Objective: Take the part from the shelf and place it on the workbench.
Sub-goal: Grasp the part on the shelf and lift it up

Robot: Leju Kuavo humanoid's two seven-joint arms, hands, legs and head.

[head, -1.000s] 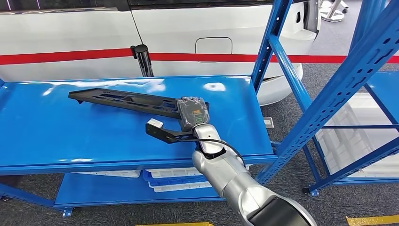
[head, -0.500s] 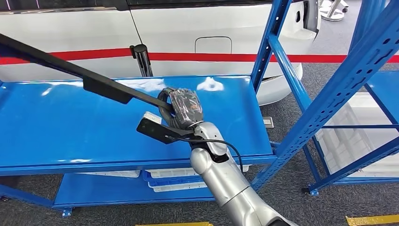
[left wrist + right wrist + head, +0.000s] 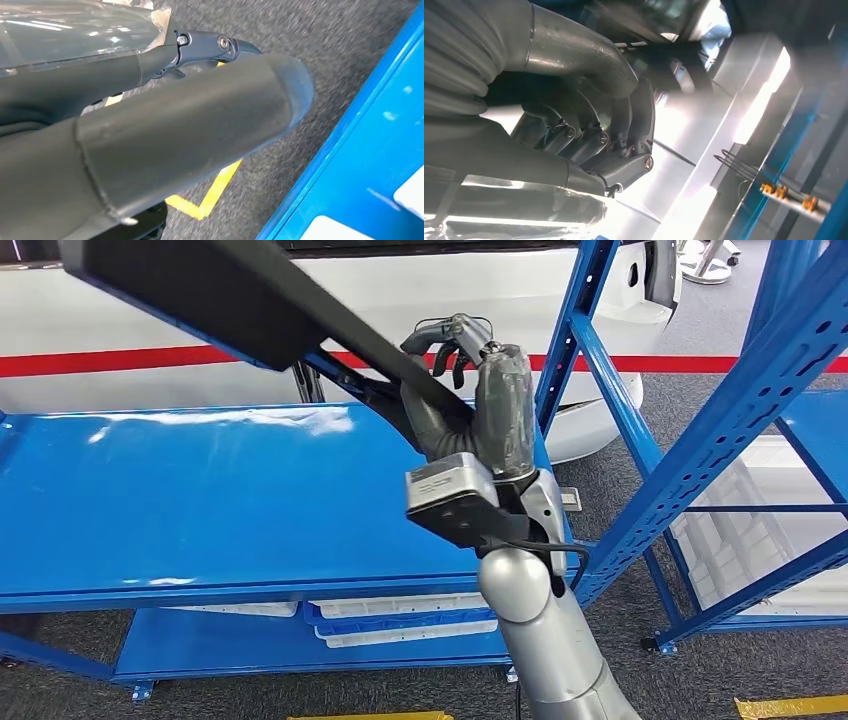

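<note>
The part [image 3: 250, 300], a long black bar, is raised off the shelf [image 3: 200, 500] and slants from 10 o'clock in the head view down to the right hand [image 3: 470, 400] near the centre. The hand grips the bar's lower end, fingers [image 3: 450, 340] curled over it, palm upright, with the silver forearm rising from 6 o'clock. Behind stands a white car [image 3: 450, 300] behind a red barrier belt.

The right wrist view gives what the head view cannot: the underside of the grip, with the thumb [image 3: 574, 50] and dark fingers [image 3: 589, 145] closed together; the part itself is blurred there.

The left wrist view shows the left hand [image 3: 150, 145] close up, over grey carpet [image 3: 325, 40] with a yellow line [image 3: 210, 195] and a blue edge at 4 o'clock. It is spread open.
</note>
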